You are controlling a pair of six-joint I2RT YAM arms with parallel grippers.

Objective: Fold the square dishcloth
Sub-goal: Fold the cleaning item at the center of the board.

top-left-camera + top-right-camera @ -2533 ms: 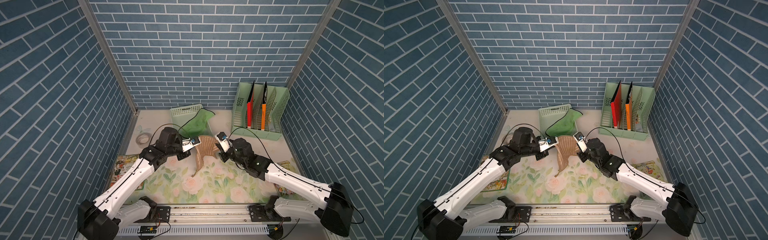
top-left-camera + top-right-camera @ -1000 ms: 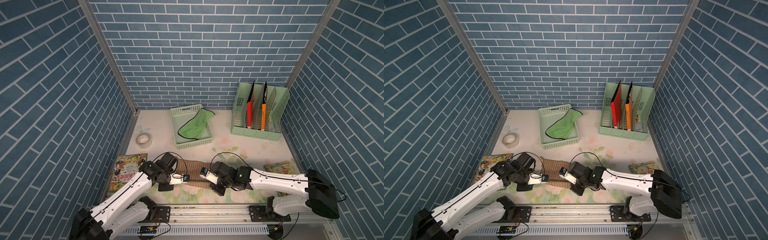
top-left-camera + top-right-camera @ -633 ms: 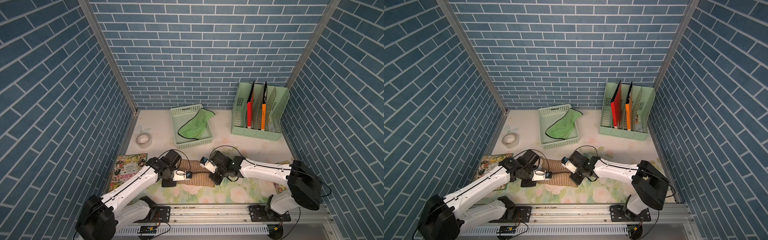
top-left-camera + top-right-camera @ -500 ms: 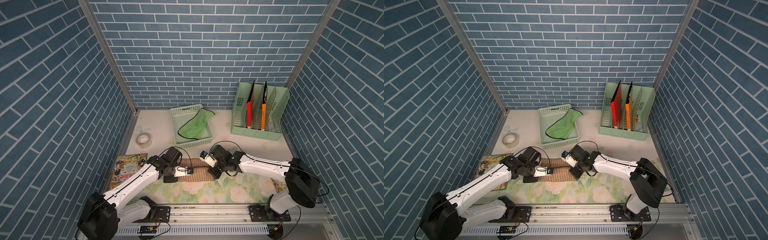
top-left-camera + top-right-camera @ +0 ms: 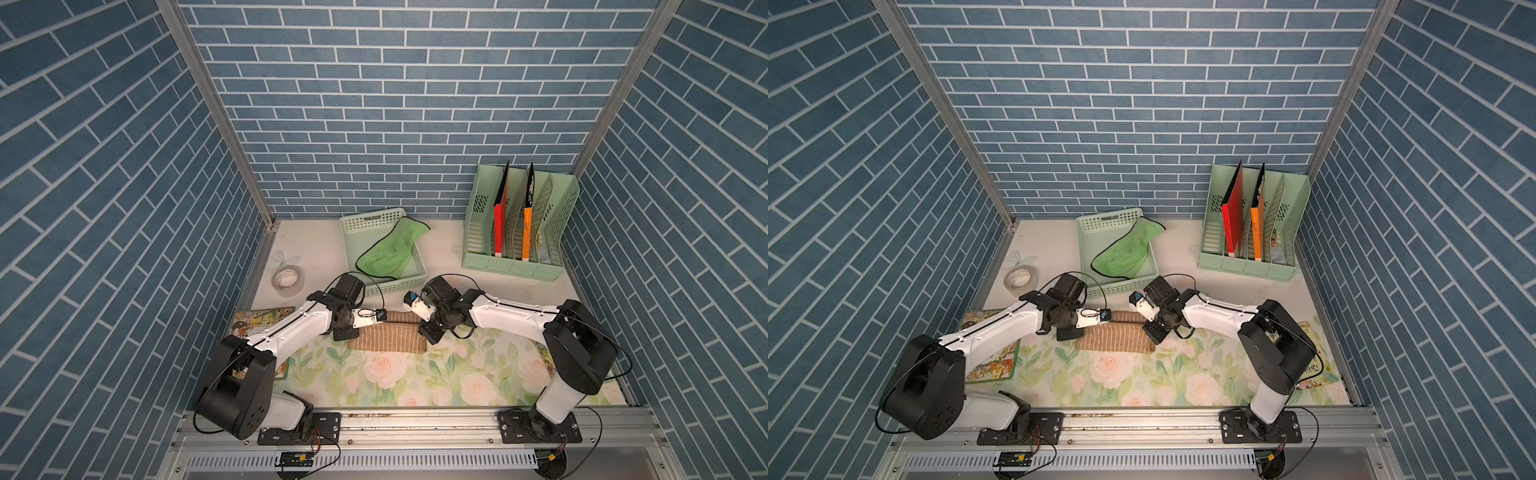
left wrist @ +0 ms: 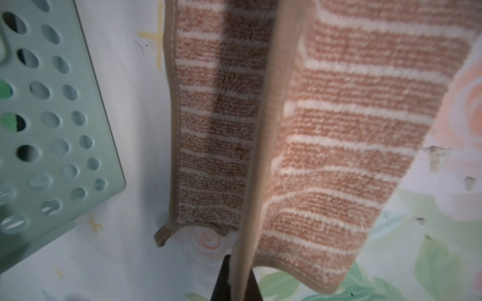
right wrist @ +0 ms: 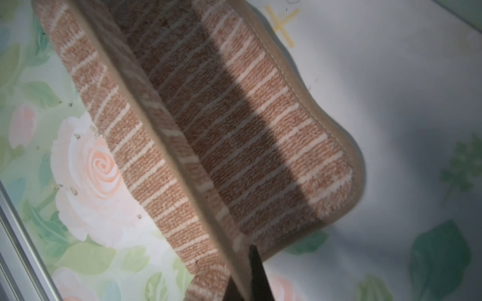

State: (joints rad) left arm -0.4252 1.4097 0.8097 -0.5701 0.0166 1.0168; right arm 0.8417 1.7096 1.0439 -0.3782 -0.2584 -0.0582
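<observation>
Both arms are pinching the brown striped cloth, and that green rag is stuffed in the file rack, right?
Not quite. The green rag lies in the basket, draped over its rim, not in the file rack; both top views show it. The rest holds: the left gripper and right gripper are each shut on the brown striped cloth.

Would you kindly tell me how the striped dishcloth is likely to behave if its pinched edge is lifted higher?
Probably floppy: the dishcloth sags in a curve from where the left gripper and right gripper pinch it. Likely light, since two small pinches carry the raised layer. Its terry pile should resist slipping.
</observation>
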